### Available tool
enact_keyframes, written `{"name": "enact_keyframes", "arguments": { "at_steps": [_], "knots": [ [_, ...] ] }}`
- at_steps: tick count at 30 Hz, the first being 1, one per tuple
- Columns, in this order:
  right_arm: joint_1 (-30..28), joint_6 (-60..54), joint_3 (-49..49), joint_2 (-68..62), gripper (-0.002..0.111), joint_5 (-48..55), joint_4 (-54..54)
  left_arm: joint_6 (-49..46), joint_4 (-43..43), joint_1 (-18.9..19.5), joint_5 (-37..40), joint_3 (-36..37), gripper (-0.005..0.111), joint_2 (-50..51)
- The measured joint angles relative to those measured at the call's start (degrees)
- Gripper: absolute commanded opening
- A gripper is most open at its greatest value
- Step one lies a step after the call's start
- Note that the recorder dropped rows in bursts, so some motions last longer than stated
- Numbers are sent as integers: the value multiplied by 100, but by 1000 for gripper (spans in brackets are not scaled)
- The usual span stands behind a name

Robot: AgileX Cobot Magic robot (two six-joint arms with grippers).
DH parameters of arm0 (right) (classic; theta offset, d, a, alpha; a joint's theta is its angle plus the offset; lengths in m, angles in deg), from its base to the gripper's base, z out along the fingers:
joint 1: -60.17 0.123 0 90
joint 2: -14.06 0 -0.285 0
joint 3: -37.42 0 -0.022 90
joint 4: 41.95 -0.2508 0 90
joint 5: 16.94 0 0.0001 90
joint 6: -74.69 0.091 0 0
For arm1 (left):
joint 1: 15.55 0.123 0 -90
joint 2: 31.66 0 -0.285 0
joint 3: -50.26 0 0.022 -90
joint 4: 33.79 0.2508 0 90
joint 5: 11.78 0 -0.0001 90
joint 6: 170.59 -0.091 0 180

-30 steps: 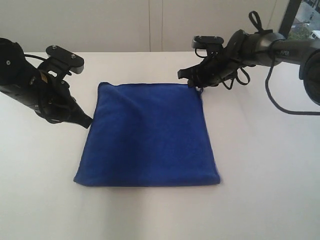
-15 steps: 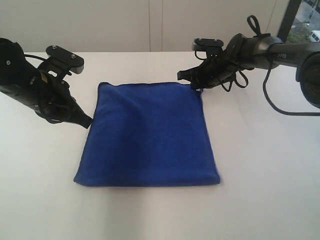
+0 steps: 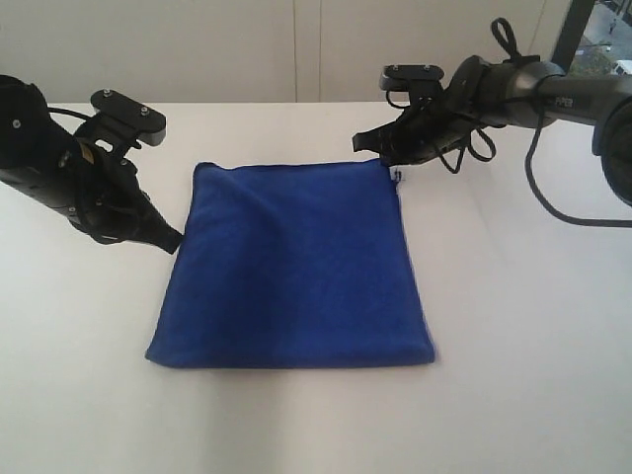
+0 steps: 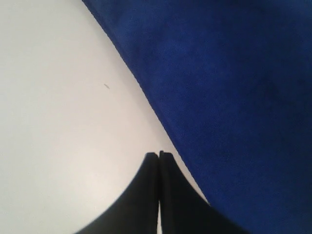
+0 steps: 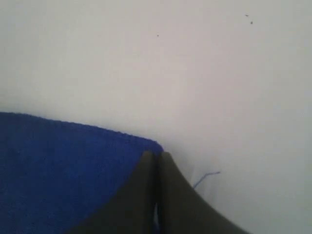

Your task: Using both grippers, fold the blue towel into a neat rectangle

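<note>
On the white table (image 3: 513, 326), the right gripper (image 5: 156, 155) clamps the towel (image 3: 296, 267) corner at its very tips. The left gripper (image 4: 159, 154) is closed and empty, just beside the edge. That shallow bite may slip on lifting.

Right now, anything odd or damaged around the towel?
Minor: a loose blue thread lies on the table by the blue towel corner, beside the right gripper, jaws shut. The towel otherwise lies flat; nothing spilled.
</note>
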Motion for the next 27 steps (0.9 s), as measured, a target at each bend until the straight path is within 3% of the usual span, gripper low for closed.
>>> {"name": "enact_keyframes", "arguments": {
  "at_steps": [27],
  "knots": [
    [0, 152, 0, 0, 0, 56, 575, 0, 0, 0, 0, 0, 0, 0]
  ]
}}
